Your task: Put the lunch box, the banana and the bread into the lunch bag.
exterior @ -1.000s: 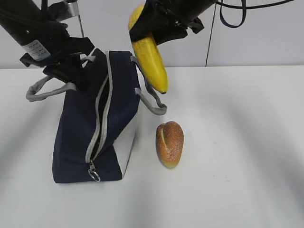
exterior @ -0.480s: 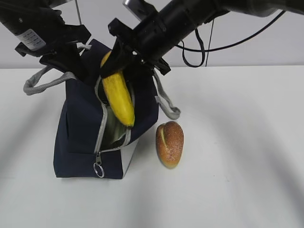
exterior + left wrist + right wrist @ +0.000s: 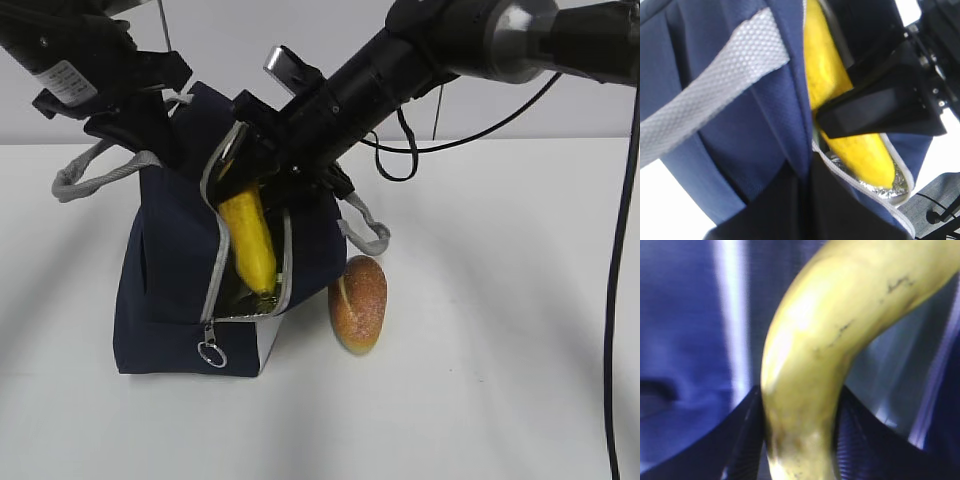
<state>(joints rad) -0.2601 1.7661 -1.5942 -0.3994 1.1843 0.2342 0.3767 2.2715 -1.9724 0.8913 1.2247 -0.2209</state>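
A navy-blue fabric lunch bag point(image 3: 185, 290) stands on a white worktop point(image 3: 480, 330), its grey zipper strip parted into a long slot along the top and front. The left end effector point(image 3: 140, 125), black and angular, sits against the bag's upper back corner by a grey webbing handle point(image 3: 95, 175); it seems to be holding the fabric up so the opening stays wide, though whether it is closed on the cloth cannot be told.

The right end effector point(image 3: 250, 165) reaches across from the right and is clamped around the upper part of the banana point(image 3: 250, 240). The banana points steeply down, its lower half already between the zipper edges and its tip inside the bag. Held by its top end, it can slide in lengthwise through the narrow slot.

The banana is smooth, curved and yellow with small dark flecks. The left wrist view shows a silvery foil lining just inside the bag's rim. The bread point(image 3: 358, 302), an oval loaf with a speckled reddish-brown crust and pale underside, lies on the worktop just beside the bag's right wall. The lunch box is partly visible inside the bag, behind the banana.
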